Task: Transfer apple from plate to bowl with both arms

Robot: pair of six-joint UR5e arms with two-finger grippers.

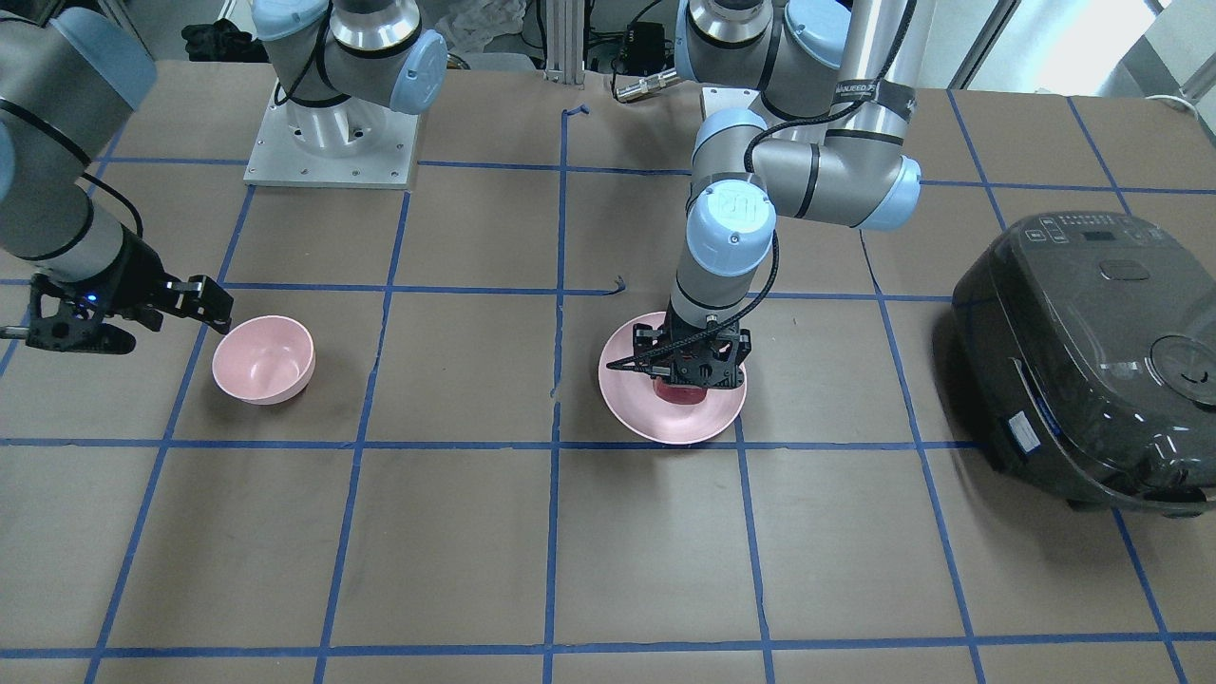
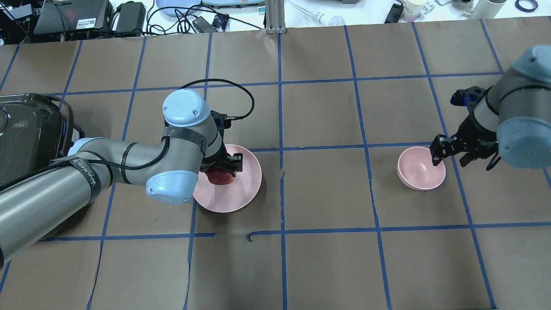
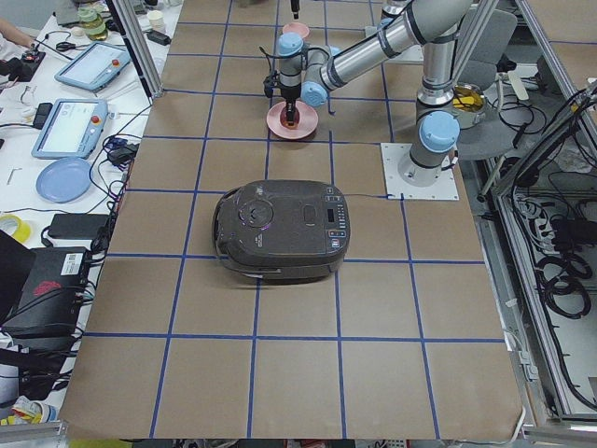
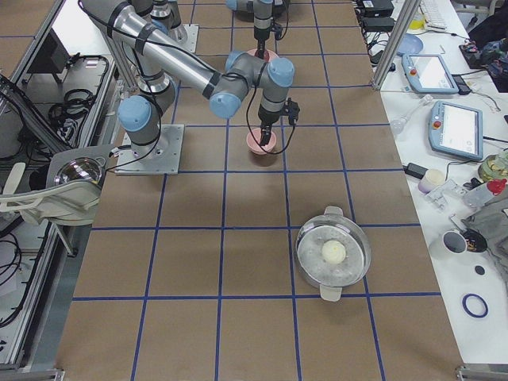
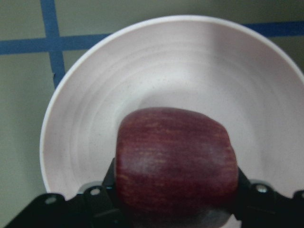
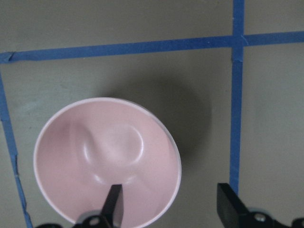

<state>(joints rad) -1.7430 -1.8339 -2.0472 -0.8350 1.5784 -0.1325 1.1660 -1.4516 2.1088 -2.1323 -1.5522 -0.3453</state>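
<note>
Plainly, the apple (image 5: 175,161) sits low in the plate (image 5: 80,118), a little off its centre, with the left gripper (image 1: 686,378) come straight down over it. The two black fingers (image 5: 97,202) lie against the apple's opposite flanks across its broad, blocky width, so the jaws look closed on it. Whether it rests on the plate or hangs just clear is hard to tell, since the wrist hides its underside.

The bowl (image 2: 421,168) stands well apart from the plate, towards the robot's right, upright and with nothing in it. The right gripper (image 6: 171,209) hovers spread wide over the bowl's near rim, one finger above the inside and one outside it. The apple's way therefore runs rightward, and the right arm is much the nearer to its goal.
</note>
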